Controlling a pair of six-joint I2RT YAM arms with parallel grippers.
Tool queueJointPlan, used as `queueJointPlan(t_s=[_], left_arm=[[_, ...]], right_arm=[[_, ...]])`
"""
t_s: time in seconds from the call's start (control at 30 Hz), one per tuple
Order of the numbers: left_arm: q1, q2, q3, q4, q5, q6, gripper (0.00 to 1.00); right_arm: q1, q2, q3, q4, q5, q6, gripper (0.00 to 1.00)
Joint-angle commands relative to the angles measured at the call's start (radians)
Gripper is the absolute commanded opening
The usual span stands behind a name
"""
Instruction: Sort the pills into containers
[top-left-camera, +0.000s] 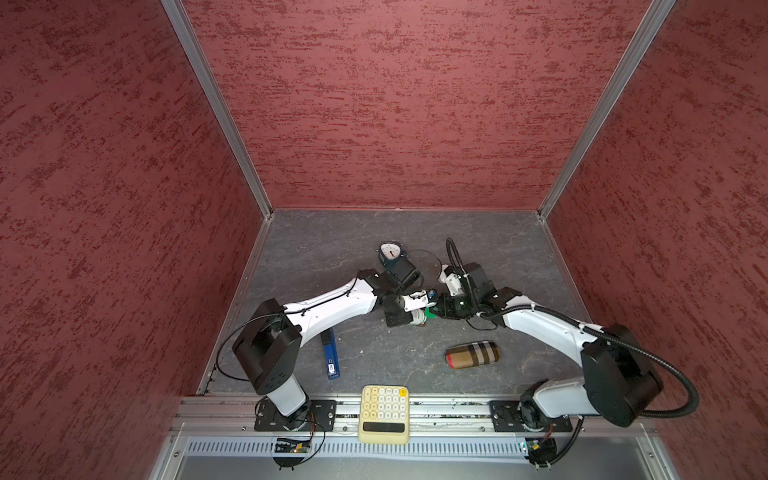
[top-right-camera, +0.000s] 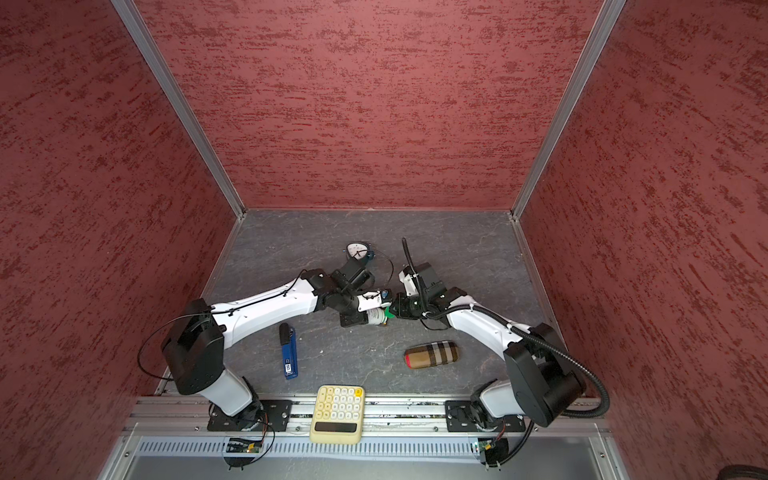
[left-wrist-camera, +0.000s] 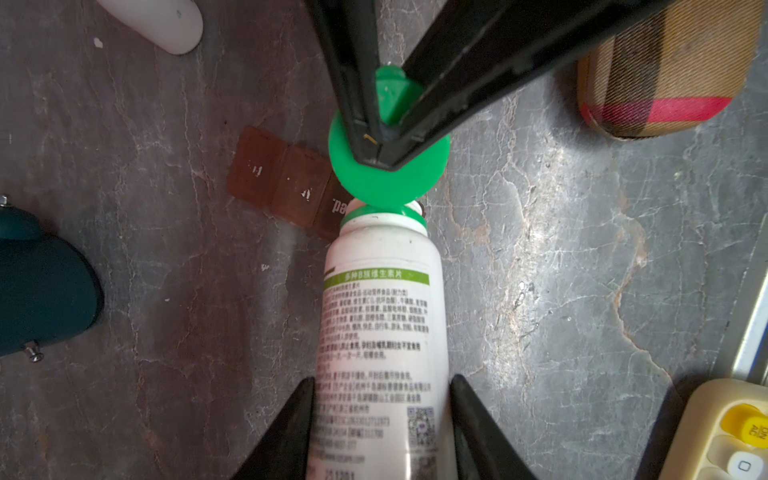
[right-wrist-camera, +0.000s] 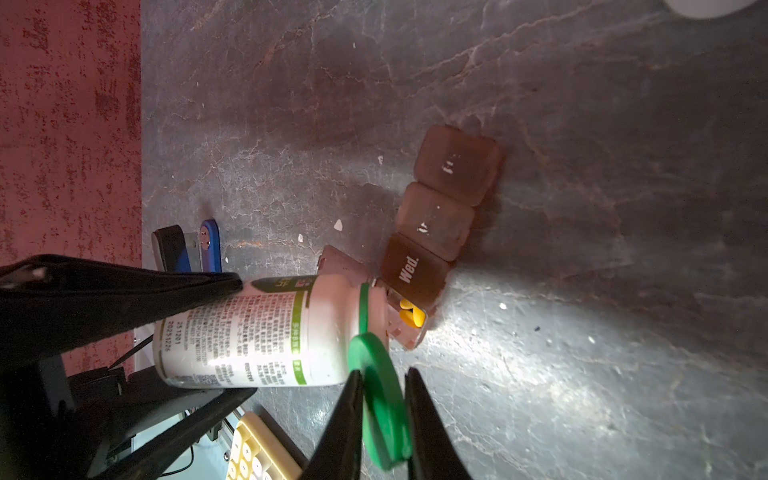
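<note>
My left gripper (left-wrist-camera: 382, 380) is shut on a white pill bottle (left-wrist-camera: 382, 316) with a green label band, held lying sideways low over the table. The bottle's green flip cap (right-wrist-camera: 382, 411) hangs open, and my right gripper (right-wrist-camera: 384, 372) is shut on it, one finger on each face. The containers (right-wrist-camera: 440, 220), a dark-brown strip of small square compartments with white marks, lie just under the bottle's mouth. Its end compartment is open and holds yellow pills (right-wrist-camera: 411, 316). In both top views the two grippers meet mid-table (top-left-camera: 428, 309) (top-right-camera: 386, 312).
A tan plaid oblong case (top-left-camera: 473, 354) lies to the front right. A cream calculator (top-left-camera: 384, 413) sits on the front rail. A blue oblong tool (top-left-camera: 330, 353) lies to the front left, and an alarm clock (top-left-camera: 390, 251) stands behind the left arm.
</note>
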Motion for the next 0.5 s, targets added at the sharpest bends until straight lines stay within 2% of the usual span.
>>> queueJointPlan(t_s=[0.0, 0.47], left_arm=[[-0.006, -0.034, -0.012, 0.059, 0.026, -0.014, 0.00], [0.006, -0.084, -0.091, 0.124, 0.047, -0.040, 0.00]], right_arm=[[0.009, -0.005, 0.037, -0.015, 0.005, -0.010, 0.24], [0.008, 0.014, 0.072, -0.041, 0.016, -0.020, 0.37]])
